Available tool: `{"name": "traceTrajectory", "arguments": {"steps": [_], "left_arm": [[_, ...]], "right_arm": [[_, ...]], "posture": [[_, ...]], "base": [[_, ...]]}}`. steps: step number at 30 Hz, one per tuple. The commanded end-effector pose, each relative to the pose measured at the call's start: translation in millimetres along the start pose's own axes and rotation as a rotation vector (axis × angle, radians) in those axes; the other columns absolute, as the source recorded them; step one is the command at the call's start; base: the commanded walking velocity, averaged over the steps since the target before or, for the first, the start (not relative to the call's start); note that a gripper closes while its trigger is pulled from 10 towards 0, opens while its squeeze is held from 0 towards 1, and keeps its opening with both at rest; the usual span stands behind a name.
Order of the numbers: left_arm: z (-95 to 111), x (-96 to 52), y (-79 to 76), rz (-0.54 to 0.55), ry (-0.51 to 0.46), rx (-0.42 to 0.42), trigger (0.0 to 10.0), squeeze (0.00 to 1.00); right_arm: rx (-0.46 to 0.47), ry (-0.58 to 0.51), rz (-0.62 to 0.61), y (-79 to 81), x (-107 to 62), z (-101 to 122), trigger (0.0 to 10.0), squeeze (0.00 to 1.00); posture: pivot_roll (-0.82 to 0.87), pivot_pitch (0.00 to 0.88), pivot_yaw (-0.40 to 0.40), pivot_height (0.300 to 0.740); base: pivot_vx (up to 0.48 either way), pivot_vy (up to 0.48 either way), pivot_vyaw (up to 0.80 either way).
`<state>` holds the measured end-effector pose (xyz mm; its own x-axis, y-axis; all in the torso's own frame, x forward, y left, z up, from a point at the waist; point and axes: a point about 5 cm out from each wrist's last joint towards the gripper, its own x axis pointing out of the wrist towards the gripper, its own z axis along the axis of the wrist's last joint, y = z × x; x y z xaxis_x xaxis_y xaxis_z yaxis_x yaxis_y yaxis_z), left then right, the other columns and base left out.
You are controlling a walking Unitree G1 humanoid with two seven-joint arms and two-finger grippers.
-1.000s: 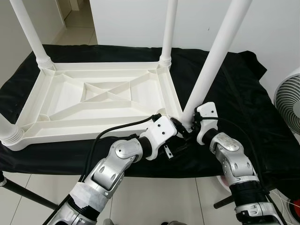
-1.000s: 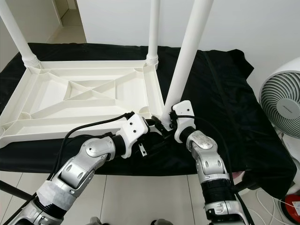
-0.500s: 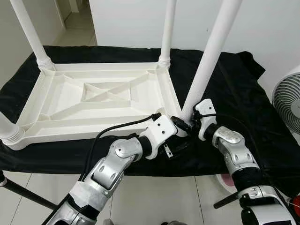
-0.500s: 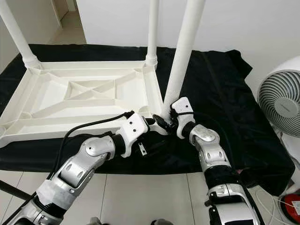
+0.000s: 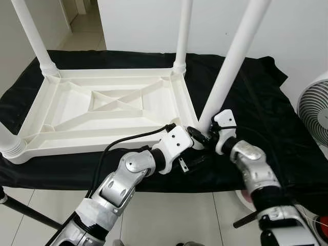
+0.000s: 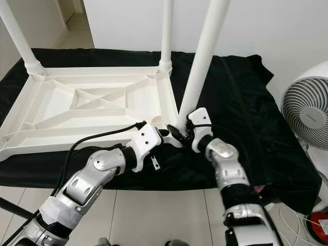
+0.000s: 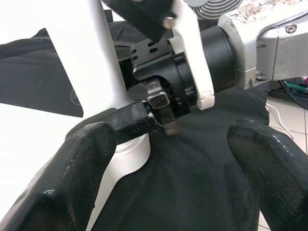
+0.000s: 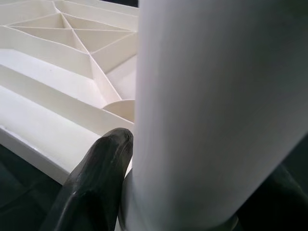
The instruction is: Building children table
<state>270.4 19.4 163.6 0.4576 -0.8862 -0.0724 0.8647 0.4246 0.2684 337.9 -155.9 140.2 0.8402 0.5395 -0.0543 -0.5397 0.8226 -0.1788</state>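
While the right claw [image 6: 185, 134] clamps the leaning leg [image 5: 231, 59], the left claw [image 5: 197, 139] (fingers wide) crowds its base.

White plastic table top [image 5: 107, 110], upside down, with white legs [image 5: 233, 56]. Black cloth [image 5: 256, 102] under it. Silver arms with white wrist covers, black fingers [image 7: 77, 178]. White fan [image 6: 307, 110] with grey grille. Pale tiled floor [image 5: 169, 215], white wall [image 5: 297, 31].
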Motion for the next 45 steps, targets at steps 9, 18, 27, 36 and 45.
{"name": "traceTrajectory", "arguments": {"steps": [9,18,27,36,45], "left_arm": [[-4,2.2,-5.6,-0.038,0.014,-0.02,10.0,0.0],[-4,4.1,-7.4,-0.047,0.01,-0.019,10.0,0.0],[-3,5.6,-8.6,-0.061,0.007,-0.012,10.0,0.0],[-3,6.5,-9.1,-0.057,0.004,-0.011,10.0,0.0],[-4,4.5,-7.3,-0.057,0.009,-0.007,10.0,0.0]], "right_arm": [[0.198,0.026,-0.405,14.3,-6.4,-7,10.0,0.0],[0.193,0.049,-0.653,39.2,-19.4,-11,10.0,0.0],[0.21,0.062,-0.661,42.2,-20.9,-6,10.0,0.0],[0.19,0.005,-0.616,41.7,-18.1,3,10.0,1.0],[0.093,-0.067,-0.132,18.3,-17.2,17,10.0,0.0]], "posture": [[-0.13,0.06,0.012,0.74],[-0.13,0.055,0.008,0.74],[-0.14,0.041,0.007,0.74],[-0.14,0.031,0.0,0.74],[-0.14,0.036,0.005,0.74]], "base": [[0.0,0.0,0.0],[0.0,0.0,0.0],[0.0,0.0,0.0],[0.0,0.0,0.0],[0.0,0.0,0.0]]}}
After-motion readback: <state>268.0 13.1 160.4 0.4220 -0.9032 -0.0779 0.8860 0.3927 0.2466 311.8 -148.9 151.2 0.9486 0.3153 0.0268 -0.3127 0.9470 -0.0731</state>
